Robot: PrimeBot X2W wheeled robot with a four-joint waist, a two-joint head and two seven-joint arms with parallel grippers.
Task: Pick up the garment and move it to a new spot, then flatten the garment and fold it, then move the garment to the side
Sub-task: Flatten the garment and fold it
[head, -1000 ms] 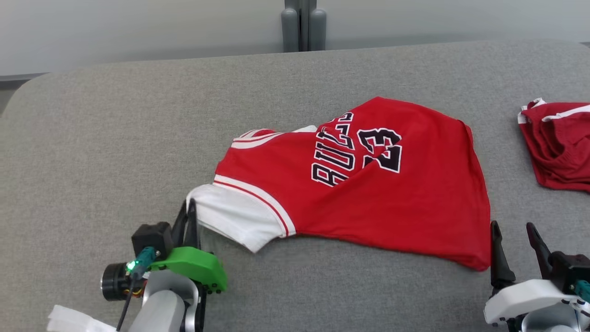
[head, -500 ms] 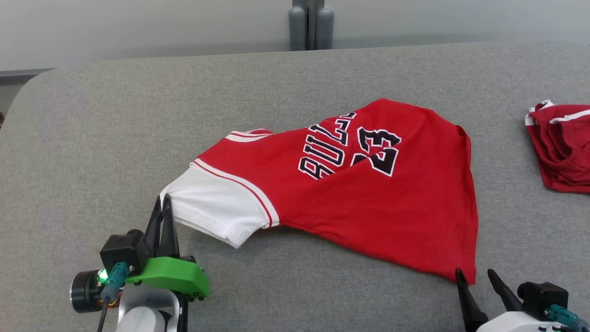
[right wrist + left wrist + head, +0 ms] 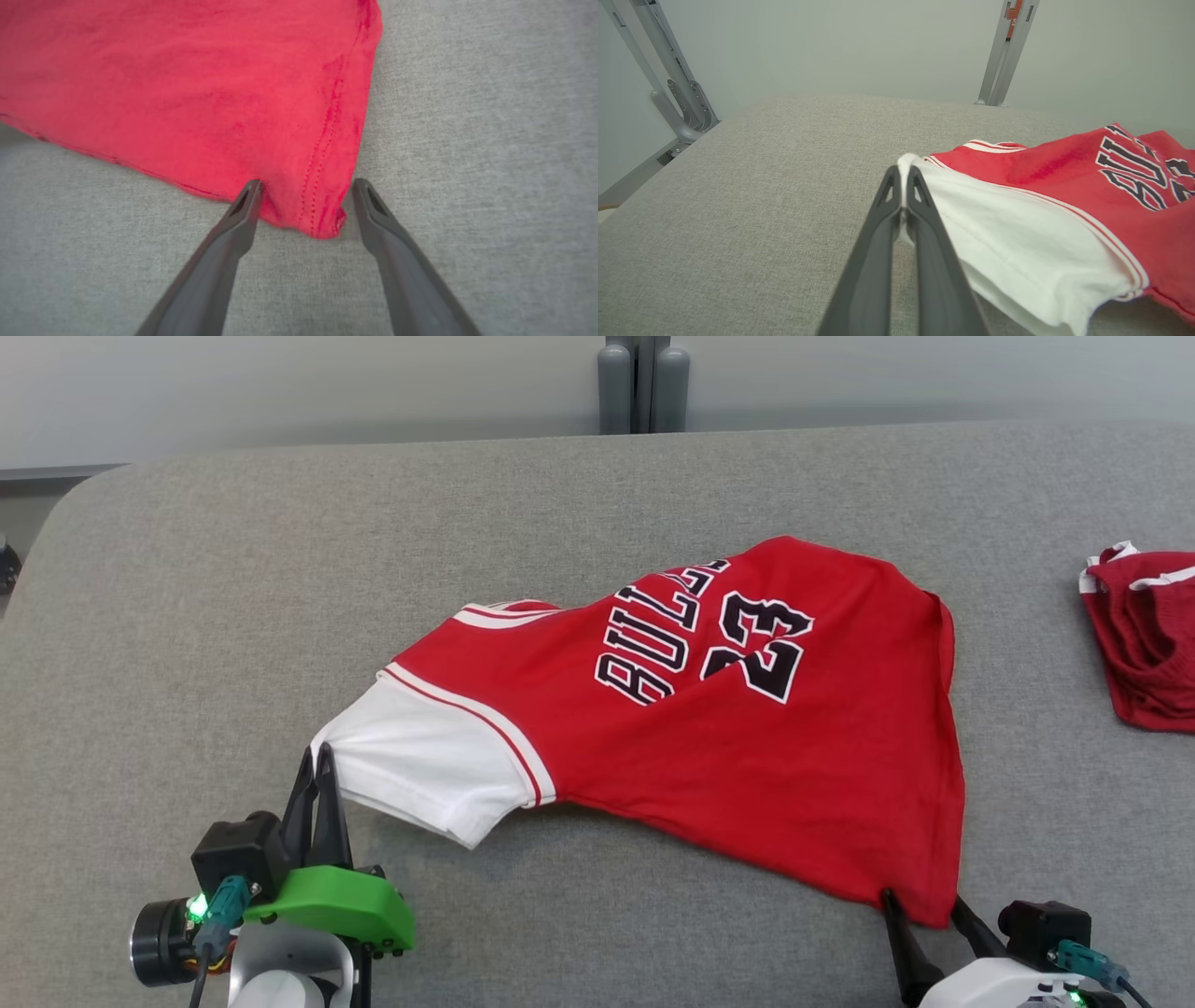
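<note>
The garment is a red jersey with white sleeves and black lettering, spread across the grey table. My left gripper is shut on the tip of its white sleeve, which is pulled taut and slightly lifted; the left wrist view shows the white cloth pinched at that gripper. At the lower right, my right gripper stands open, its two fingers straddling the jersey's red bottom corner. In the right wrist view that gripper has the hemmed corner lying between its fingertips, untouched by them.
A second red garment with white trim lies at the table's right edge. Grey metal posts stand behind the table's far edge, and a frame leg at its left. Bare grey cloth spreads left and in front of the jersey.
My left gripper has drawn the white sleeve left and toward me, stretching the jersey. My right gripper has come to the red bottom corner and now straddles it. The camera has shifted slightly.
</note>
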